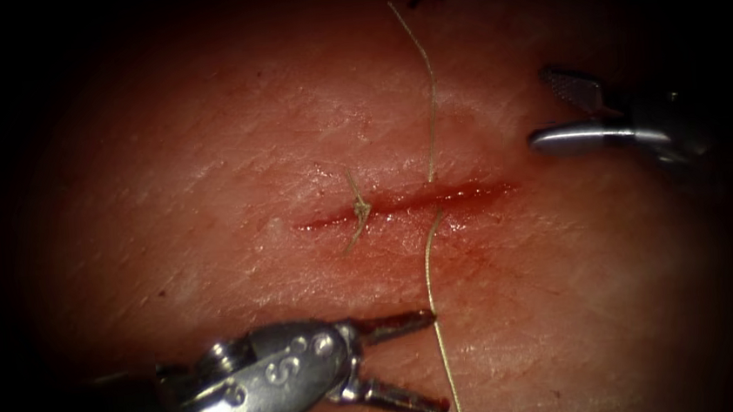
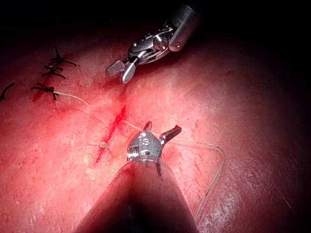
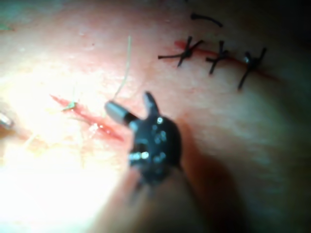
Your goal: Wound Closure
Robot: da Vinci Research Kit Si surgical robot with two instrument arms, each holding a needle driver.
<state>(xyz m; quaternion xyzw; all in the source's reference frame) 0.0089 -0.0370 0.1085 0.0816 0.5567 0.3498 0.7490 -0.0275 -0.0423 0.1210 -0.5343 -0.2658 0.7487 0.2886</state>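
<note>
Steel left tool [image 1: 436, 362] marked "S" | both jaws agape, empty | right tool [image 1: 551, 104] | thread [image 1: 430, 262] through cut [image 1: 410, 202]

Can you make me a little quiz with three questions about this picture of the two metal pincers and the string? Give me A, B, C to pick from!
1. Where is the tied knot?
A. On the cut, left of the long thread
B. Between the right pincer's jaws
C. Far below the cut, on the left pincer

2. How many dark finished stitches sit in a row in the right wrist view?
A. One
B. Three
C. Six

3. How are the left pincer's jaws?
A. Shut on a needle
B. Shut on the tissue
C. Open, holding nothing

Answers:
1 A: the small knot lies across the red line of the cut, left of where the thread crosses it.
2 B: three dark crossed stitches stand side by side on the tissue.
3 C: its two jaws are spread apart beside the thread; the right pincer is open too.
</note>
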